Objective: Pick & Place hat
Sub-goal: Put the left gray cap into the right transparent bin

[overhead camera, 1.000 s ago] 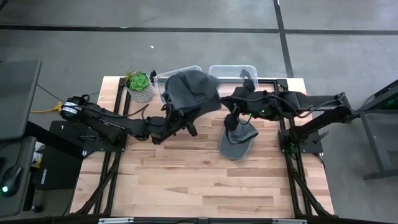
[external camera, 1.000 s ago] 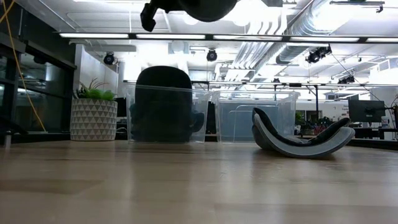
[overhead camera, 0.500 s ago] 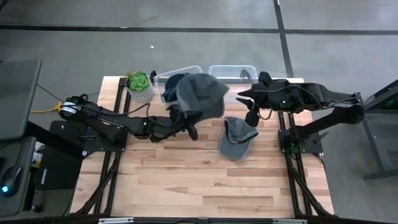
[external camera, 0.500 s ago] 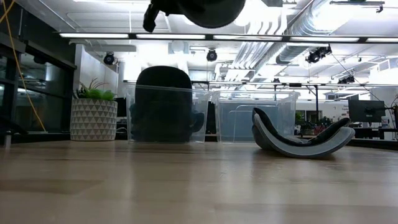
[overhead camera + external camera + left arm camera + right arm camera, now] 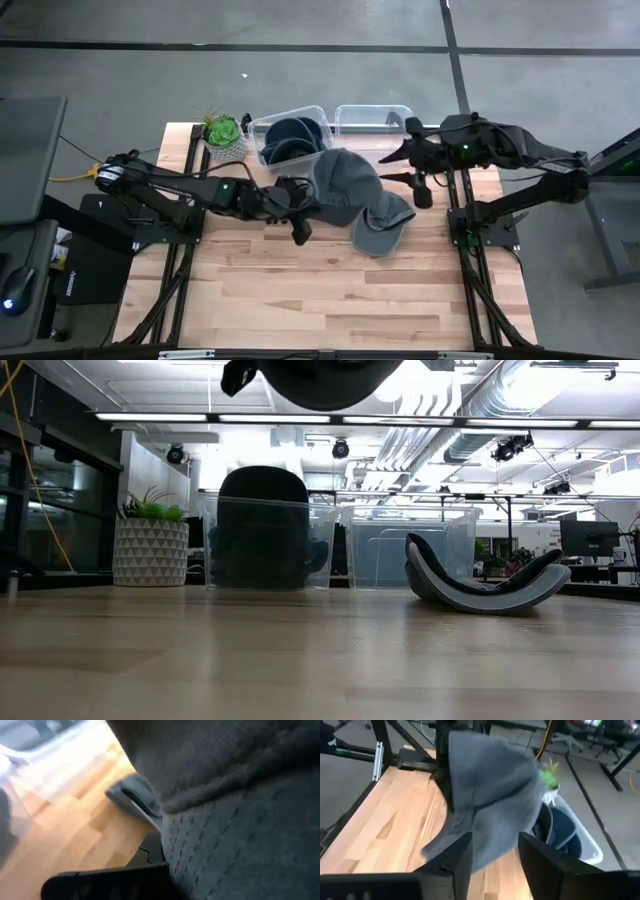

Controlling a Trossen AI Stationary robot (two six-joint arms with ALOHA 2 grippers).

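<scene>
Hat, grey, hangs in the air over the middle of the table, pinched by the left gripper, whose fingers are pressed together on its fabric; in the left wrist view the cloth fills most of the frame. From above, the carried hat's edge overlaps the near corner of the left bin and reaches toward a second grey cap that lies on the wood just beside it, right of centre. In the low view that cap rests curled with both ends turned up, while the carried hat shows only at the upper edge, well above the tabletop. The left bin holds 2 dark hats; the clear bin next to it sits against the far edge, and a potted plant stands at the far left corner. The right gripper hovers near the right edge, close to the right bin, its fingers spread and holding nothing, clear of the cap below. The whole near half of the table is bare wood, open from the left rail to the right rail.
</scene>
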